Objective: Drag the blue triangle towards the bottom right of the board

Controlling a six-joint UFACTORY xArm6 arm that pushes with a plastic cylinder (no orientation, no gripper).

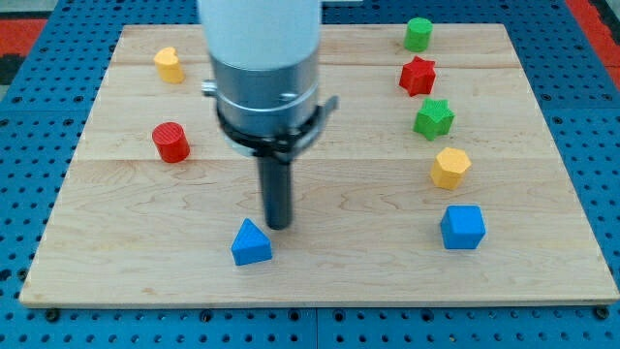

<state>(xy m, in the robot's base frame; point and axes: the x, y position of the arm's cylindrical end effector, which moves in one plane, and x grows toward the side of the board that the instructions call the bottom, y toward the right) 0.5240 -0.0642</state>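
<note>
No hand is fitted, so nothing can be opened or closed; only my tip (278,225) is used. The tip is seen just above and a little to the right of the blue triangle (252,243), very near it, but touching cannot be told. The blue triangle is placed low on the worktop (339,281), left of the middle. It looks small, hard and light, so it should be slid easily. It may spin if poked off-centre. Its upper left side should be pushed, towards the blue cube (462,227).
</note>
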